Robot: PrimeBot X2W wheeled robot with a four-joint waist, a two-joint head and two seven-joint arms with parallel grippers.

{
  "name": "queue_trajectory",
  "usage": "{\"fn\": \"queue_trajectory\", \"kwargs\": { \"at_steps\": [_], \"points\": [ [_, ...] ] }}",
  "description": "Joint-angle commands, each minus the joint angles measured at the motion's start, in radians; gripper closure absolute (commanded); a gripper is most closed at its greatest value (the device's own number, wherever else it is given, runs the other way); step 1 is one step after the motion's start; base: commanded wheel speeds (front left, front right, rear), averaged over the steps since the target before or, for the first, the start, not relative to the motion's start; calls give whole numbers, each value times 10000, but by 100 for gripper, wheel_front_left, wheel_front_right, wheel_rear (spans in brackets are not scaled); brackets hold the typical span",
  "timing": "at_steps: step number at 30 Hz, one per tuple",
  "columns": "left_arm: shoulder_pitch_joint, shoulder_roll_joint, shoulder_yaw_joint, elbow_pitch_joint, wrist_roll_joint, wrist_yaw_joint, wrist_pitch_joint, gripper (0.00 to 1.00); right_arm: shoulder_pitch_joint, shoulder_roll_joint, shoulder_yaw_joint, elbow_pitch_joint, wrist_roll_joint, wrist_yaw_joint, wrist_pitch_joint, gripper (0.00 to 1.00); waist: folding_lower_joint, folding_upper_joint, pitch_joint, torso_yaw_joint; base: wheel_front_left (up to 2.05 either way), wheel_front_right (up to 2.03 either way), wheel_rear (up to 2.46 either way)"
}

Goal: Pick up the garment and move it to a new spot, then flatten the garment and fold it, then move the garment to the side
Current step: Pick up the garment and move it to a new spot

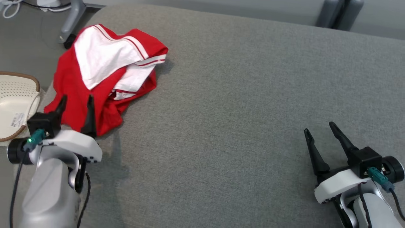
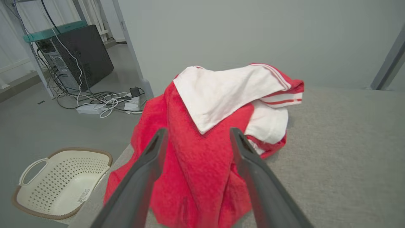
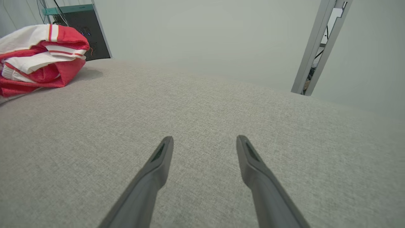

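Note:
The garment [image 1: 104, 76] is a crumpled red and white piece with striped trim, lying at the far left of the grey padded table [image 1: 246, 104], partly over its left edge. My left gripper [image 1: 77, 99] stands open right at the garment's near edge, its fingers over the red cloth, nothing held between them. In the left wrist view the garment [image 2: 205, 126] rises just beyond the open left gripper [image 2: 197, 133]. My right gripper [image 1: 319, 126] is open over bare table at the near right. In the right wrist view the open right gripper [image 3: 205, 139] points across the table, the garment [image 3: 41, 60] far to the upper left.
A cream perforated laundry basket [image 1: 15, 104] sits on the floor left of the table; the left wrist view shows the basket [image 2: 60, 183] below the table edge. A computer tower [image 2: 76, 53] and cables [image 2: 104, 101] lie on the floor beyond. A grey post [image 3: 319, 47] stands behind the table.

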Motion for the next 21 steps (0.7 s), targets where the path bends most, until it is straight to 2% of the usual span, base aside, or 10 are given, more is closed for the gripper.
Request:
{"fn": "queue_trajectory", "kwargs": {
  "at_steps": [1,9,15,16,17,21],
  "points": [
    [-660,217,-27,339,116,-59,-6,0,-253,-132,9,-121,52,1,-52,0,0,-1,817,-721,0,0,0],
    [-2711,1012,-248,2338,451,-66,66,0,-545,-171,-30,-142,150,-1,-50,0,0,-1,1733,-1426,0,0,0],
    [-3739,1452,-243,3995,641,793,493,0,-614,-28,-134,-18,192,-2,-14,0,0,-1,2049,-1906,0,0,0],
    [-3824,1491,-221,4169,590,823,509,32,-622,0,-129,0,216,-2,-4,0,0,-1,2034,-1960,0,0,0],
    [-3902,1552,-218,4337,570,845,522,100,-635,36,-132,15,243,-2,-3,0,0,-1,2016,-2005,0,0,0],
    [-4188,1586,-149,4718,386,715,418,100,-583,190,-165,76,295,-2,-4,0,0,-1,1752,-2117,0,0,0]
  ]
}}
